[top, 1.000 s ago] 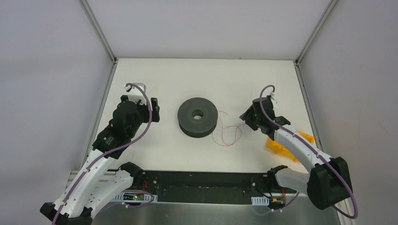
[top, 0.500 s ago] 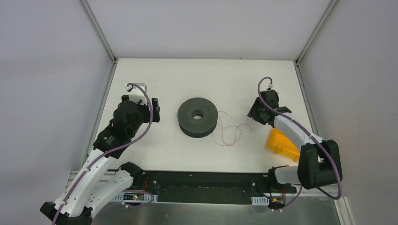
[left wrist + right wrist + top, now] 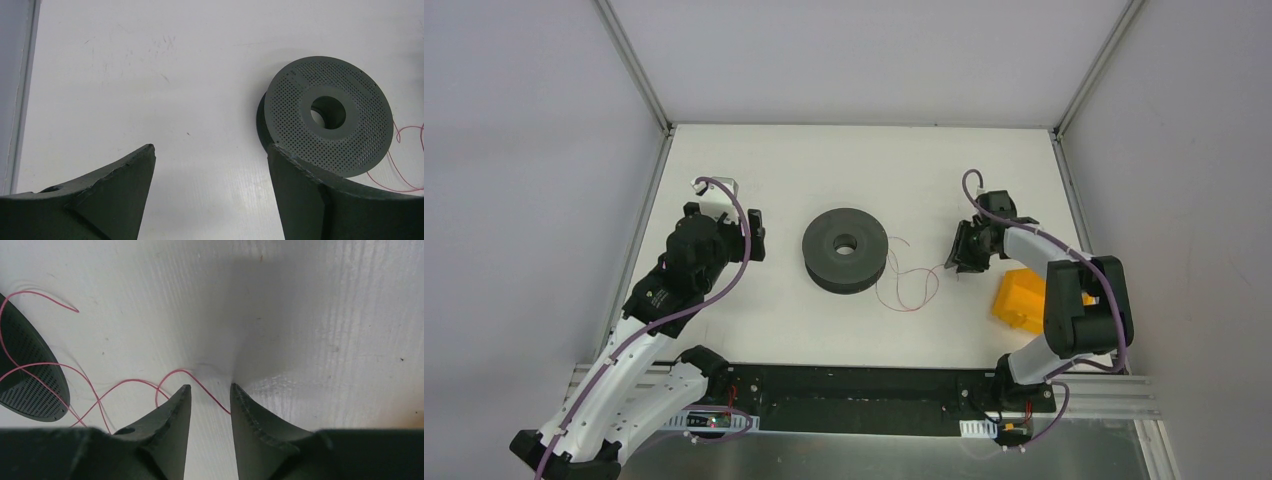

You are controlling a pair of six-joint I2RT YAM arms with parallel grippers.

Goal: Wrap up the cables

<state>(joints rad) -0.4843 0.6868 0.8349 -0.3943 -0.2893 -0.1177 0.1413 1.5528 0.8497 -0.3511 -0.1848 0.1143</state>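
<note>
Top: cable lies loose at 4 o'clock of spool, with right gripper at its far end.
Left wrist: left gripper is wide apart and empty.
Right wrist: jaws narrowly apart, strand crossing the gap, not pinched.
Step looks like grabbing the end. Next: pinch, then lead it round the spool.

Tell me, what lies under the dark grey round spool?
The white table shows around the dark grey round spool. The thin pinkish-red wire slips under its right rim; the rest there is covered.
</note>
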